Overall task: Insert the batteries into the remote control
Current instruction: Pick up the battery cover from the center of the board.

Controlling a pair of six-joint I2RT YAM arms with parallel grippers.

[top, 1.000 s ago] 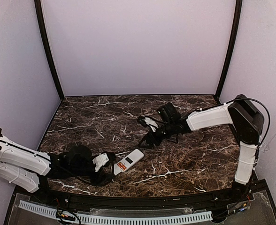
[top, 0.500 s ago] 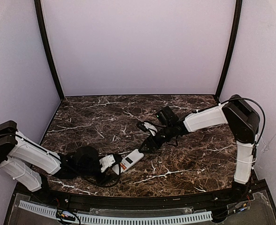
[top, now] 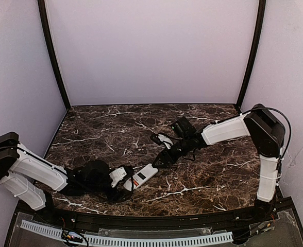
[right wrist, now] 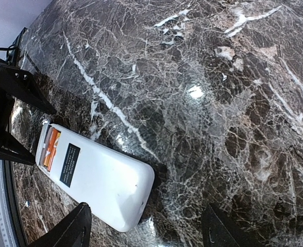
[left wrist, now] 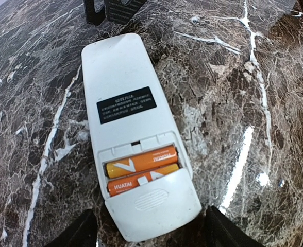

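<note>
Pictured back-side up on dark marble table point(top: 208, 177), nr front edge, centre-left: white remote control point(left wrist: 121, 72). Seated side by side in its recess, lengthwise across the body, brand lettering up: two orange batteries point(left wrist: 141, 160). Capping the battery end, ribbed thumb grip showing: white cover point(left wrist: 154, 203), overlapping the edge of the cell nearest it (recess not fully closed, both cells on view). Stuck mid-back: black label point(left wrist: 127, 104) w/ white print, too small to read. Straddling the battery end: left gripper point(left wrist: 150, 231), jaws spread wide, one finger either side of the remote, gaps on both sides, grasping nothing. Facing it from opp. end: right gripper point(right wrist: 147, 226), likewise released, jaws well apart, low over the marble just beside the remote's rounded far end, contact hard to judge. Stretched low along the front edge: left arm point(top: 35, 172). Reaching in from R side across the table: right arm point(top: 226, 128).
</note>
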